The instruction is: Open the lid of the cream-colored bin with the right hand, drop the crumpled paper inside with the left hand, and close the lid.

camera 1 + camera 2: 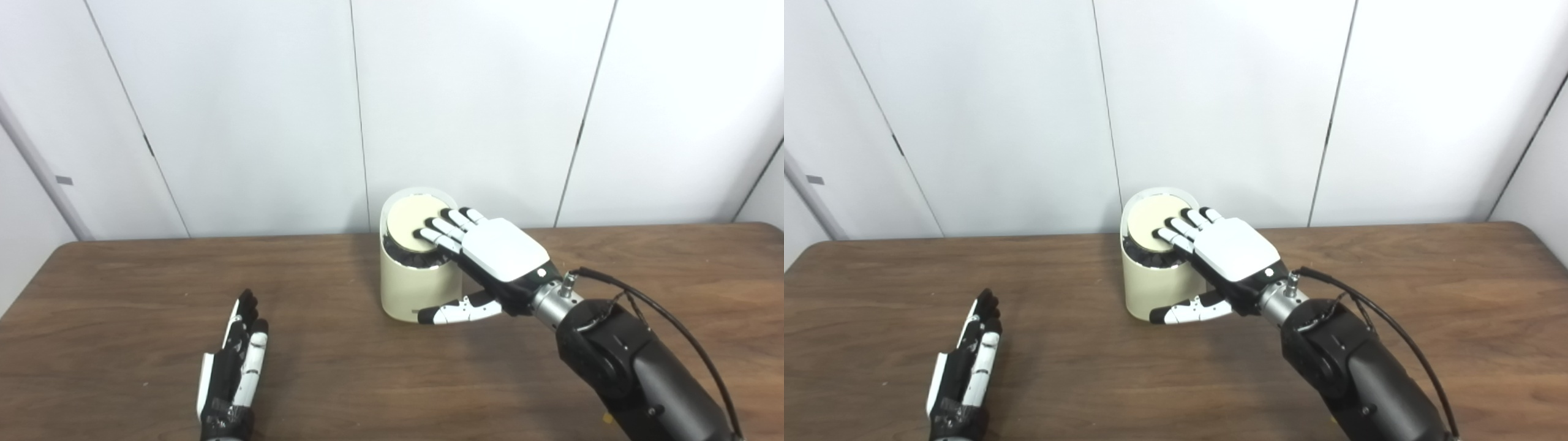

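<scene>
The cream-colored bin stands on the wooden table near its back middle. Its round lid is tilted, and a dark gap shows under its front edge. My right hand lies open over the bin, its fingers resting on the lid and the thumb stretched along the bin's front side. My left hand is held open and empty above the table at the front left, fingers straight. No crumpled paper shows in either view.
White wall panels stand right behind the table's back edge. A black cable loops off my right wrist above the table's right part.
</scene>
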You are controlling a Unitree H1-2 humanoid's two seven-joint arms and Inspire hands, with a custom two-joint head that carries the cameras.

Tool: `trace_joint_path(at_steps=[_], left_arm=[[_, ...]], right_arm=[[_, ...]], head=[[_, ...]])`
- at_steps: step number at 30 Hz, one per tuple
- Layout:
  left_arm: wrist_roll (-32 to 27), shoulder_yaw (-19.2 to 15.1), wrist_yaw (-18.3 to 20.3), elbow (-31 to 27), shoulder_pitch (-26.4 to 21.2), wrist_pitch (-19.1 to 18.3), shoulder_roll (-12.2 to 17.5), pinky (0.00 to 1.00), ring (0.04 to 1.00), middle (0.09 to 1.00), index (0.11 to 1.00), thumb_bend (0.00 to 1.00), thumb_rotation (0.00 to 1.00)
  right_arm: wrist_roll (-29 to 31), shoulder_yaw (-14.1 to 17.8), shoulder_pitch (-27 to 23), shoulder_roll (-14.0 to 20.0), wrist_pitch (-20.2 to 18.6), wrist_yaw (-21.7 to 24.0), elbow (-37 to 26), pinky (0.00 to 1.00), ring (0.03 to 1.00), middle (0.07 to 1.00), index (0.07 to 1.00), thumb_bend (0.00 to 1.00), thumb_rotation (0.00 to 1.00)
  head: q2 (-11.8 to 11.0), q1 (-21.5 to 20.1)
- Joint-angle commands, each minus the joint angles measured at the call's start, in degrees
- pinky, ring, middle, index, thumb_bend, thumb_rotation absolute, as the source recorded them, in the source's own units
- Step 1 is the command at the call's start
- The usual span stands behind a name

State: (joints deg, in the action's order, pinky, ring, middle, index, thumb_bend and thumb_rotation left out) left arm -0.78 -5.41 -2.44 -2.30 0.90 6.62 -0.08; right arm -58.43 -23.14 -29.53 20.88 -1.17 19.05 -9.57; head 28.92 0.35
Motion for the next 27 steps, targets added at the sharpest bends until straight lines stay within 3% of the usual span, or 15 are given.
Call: trace_joint_path(at_steps=[1,13,27], left_arm=[[-0.2,0.6,-0.4,2.7,2.1,0.4,-1.3,1.00,1.000,0.995,1.000,0.48,0.75],[-1.1,0.3,0.1,2.8,1.9,0.6,-0.9,1.00,0.996,0.995,1.000,0.48,0.74],[-1.3,0.1,-0.5,2.9,1.8,1.7,-1.2,1.00,0.989,0.989,0.999,0.48,0.78]], right_arm=[[-0.4,0.2,-1.2,-0.7,1.1,-1.5,-0.4,1.00,1.000,0.956,0.924,0.56,0.99],[-0.8,0.7,-0.9,-1.5,1.0,-0.7,0.6,1.00,1.000,0.954,0.910,0.55,1.00],[-1.6,0.3,-1.5,-1.7,-2.1,4.3,1.5,1.00,1.000,0.900,0.844,0.62,1.00]], head=[[0.2,0.0],[1.0,-0.7],[1.7,-0.9]])
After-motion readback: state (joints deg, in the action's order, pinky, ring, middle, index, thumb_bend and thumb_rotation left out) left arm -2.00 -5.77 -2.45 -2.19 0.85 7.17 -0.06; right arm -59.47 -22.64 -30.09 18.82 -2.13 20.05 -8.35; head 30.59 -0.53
